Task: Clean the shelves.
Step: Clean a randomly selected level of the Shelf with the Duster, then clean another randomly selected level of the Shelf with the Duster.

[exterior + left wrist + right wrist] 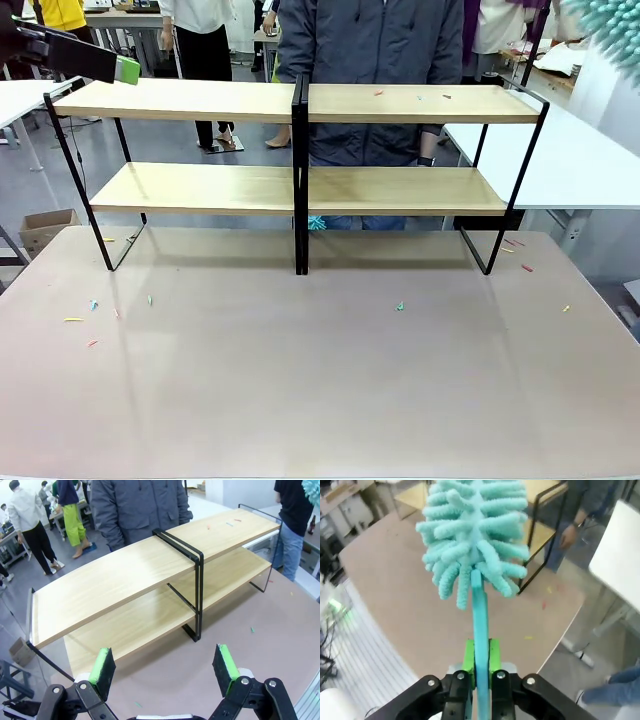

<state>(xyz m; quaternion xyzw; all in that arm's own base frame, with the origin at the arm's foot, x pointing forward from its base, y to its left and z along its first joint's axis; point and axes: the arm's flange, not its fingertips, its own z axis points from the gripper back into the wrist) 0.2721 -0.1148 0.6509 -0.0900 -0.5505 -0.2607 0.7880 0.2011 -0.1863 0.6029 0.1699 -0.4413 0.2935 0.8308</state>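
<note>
While my right gripper clamps the teal duster by its handle, my left gripper hangs open near the shelves.

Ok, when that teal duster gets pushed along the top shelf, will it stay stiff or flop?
The duster has fluffy strands that should squash softly. Its thin handle, pinched in the right claw, may flex slightly. It probably weighs little for its bulk.

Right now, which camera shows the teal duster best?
The right wrist view: the duster appears large, fluffy head above its handle, clamped in the right gripper. Front view: a bit of duster at top right corner. Left wrist view: a bit of duster there too.
</note>
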